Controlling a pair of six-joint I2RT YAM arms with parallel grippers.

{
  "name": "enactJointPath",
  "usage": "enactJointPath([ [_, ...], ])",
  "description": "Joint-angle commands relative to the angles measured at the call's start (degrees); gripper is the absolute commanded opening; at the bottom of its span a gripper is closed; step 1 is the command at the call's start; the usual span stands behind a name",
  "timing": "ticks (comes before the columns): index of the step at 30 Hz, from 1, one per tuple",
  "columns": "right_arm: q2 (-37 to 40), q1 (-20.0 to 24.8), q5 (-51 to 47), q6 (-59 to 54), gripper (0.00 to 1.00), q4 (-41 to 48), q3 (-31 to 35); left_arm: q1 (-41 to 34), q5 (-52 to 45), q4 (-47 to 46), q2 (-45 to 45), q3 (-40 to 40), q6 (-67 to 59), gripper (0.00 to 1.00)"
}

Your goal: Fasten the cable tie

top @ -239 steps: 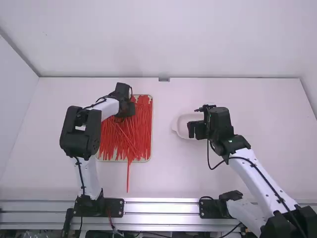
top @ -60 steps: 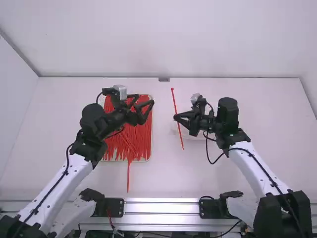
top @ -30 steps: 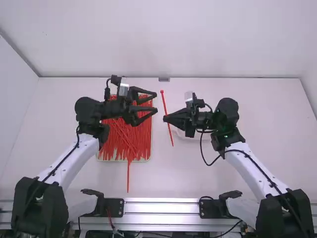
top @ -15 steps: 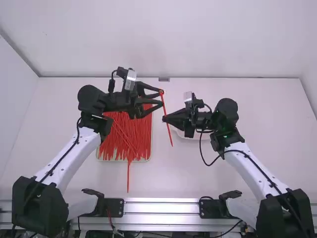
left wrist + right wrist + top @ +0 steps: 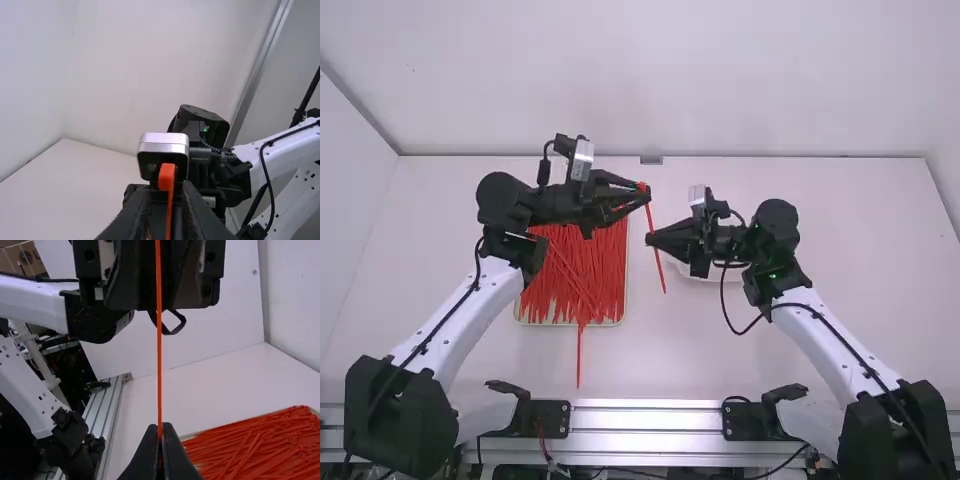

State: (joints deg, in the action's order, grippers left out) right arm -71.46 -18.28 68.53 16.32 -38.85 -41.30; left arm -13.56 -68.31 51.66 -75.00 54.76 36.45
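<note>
A single red cable tie point(image 5: 660, 270) is held upright in the air above the desk point(image 5: 840, 220), between the two arms. The right end effector point(image 5: 653, 238) pinches it at mid-length, fingers pressed together on the strap. The left end effector point(image 5: 642, 190) sits at the tie's upper end, its fingers closing on it. A pile of red ties point(image 5: 575, 270) lies beneath the left arm.

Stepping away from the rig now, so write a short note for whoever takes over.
Right gripper: shut on the cable tie mid-length, in the air.
Left gripper: closing on the tie's upper end.
Spare ties lie piled on the tray.
Done: one tie picked up, held straight by the right gripper.
To do: bend it and thread one end through the other; no loop yet.
</note>
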Motion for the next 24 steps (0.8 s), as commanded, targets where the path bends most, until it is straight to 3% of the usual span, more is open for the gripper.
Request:
enactJointPath([
  [1, -0.24, -0.44, -0.04, 0.17, 0.0, -0.37, -1.81, -0.37, 0.39, 0.72, 0.09, 1.22, 0.17, 0.05],
  [2, -0.24, -0.42, -0.02, 0.22, 0.0, -0.39, -1.81, -0.37, 0.44, 0.66, 0.11, 1.22, 0.2, 0.01],
  [11, -0.24, -0.42, -0.87, 0.31, 0.02, -0.11, -1.81, -0.28, 0.42, 0.59, 0.11, 1.46, 1.44, 0.01],
  [13, -0.24, -0.42, -0.81, 0.35, 0.11, 0.33, -1.81, -0.26, 0.33, 0.13, 0.11, 1.9, 1.49, 0.01],
  [14, -0.24, -0.42, -0.63, 0.31, 0.22, 0.63, -1.81, -0.35, 0.22, -1.09, 0.11, 2.67, 1.44, 0.01],
  [17, -0.24, -0.42, 0.33, 0.17, 0.27, 0.7, -1.81, -0.48, 0.2, -3.32, 0.11, 3.78, 1.44, 0.02],
  [22, -0.24, 0.96, 2.19, 0.24, 0.53, 0.68, -1.81, 0.0, 0.28, -7.87, 0.09, 5.64, 1.44, 0.01],
  [24, -0.24, 1.44, 2.16, 0.2, 0.73, 0.72, -1.79, 0.17, 0.17, -9.97, 0.09, 6.49, 1.01, 0.02],
])
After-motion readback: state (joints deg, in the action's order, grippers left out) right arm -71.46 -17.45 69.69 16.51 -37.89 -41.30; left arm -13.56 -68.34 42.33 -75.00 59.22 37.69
